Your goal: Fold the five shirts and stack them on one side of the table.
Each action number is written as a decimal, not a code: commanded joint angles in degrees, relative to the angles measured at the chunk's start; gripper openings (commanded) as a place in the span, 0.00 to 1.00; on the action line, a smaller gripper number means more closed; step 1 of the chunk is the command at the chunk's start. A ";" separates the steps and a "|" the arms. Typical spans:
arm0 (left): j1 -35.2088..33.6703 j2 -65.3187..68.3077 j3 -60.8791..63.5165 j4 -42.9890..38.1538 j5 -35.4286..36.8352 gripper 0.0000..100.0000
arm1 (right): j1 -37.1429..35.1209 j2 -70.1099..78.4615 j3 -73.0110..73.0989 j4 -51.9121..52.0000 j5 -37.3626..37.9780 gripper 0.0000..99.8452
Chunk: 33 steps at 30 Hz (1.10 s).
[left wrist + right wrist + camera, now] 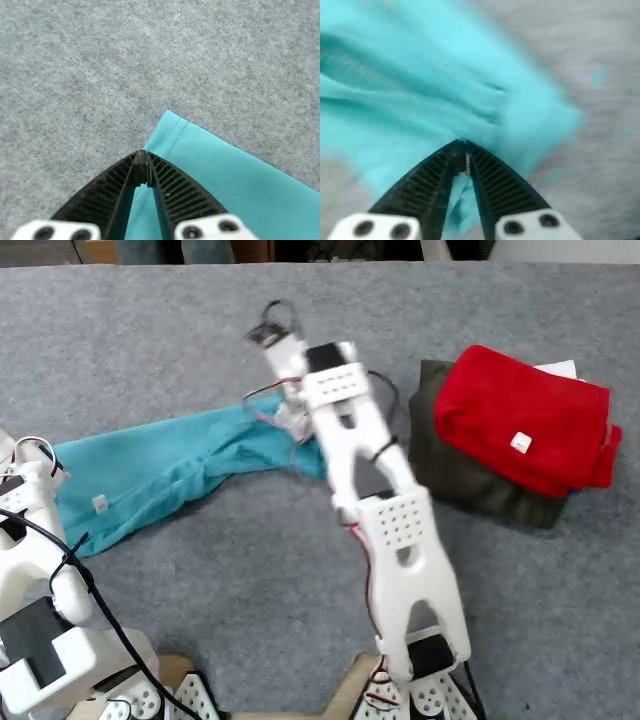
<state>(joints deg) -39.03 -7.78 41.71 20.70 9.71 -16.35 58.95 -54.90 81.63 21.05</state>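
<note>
Arms apart — right hand (466, 162) clenched on teal shirt (150, 475), arm stretched forward; left hand (143, 167) pinching shirt's hem.

Your right gripper (465, 150): the two black ribbed fingers (496, 186) meet at their tips, pinched into a fold of the teal shirt (420, 85). Teal cloth shows in the narrow gap between the fingers behind the tips. The shirt lies rumpled, with creases running across it. Beside it is bare grey table cover (602, 60). White finger mounts (375, 227) carry dark screw holes.
</note>
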 commanded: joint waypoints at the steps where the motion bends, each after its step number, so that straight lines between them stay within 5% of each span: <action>1: -0.13 -0.18 -1.54 -1.14 0.35 0.03 | 4.66 1.89 -4.18 -12.31 -0.26 0.01; 6: -0.04 -0.18 -1.54 -1.14 0.35 0.03 | 5.27 4.00 -13.58 -10.99 -0.09 0.01; 15: -0.04 -0.18 -1.54 -1.05 0.35 0.03 | 1.14 4.18 -33.54 19.87 12.92 0.01; 27: -0.66 -0.79 -1.54 -0.97 0.35 0.03 | 2.90 19.47 -29.76 18.29 13.10 0.01; 33: -0.75 -0.88 -1.54 -1.05 0.26 0.03 | 1.76 10.86 -40.13 19.08 9.49 0.01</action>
<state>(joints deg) -39.03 -7.78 41.71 20.70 9.71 -14.42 77.49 -92.44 100.70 31.25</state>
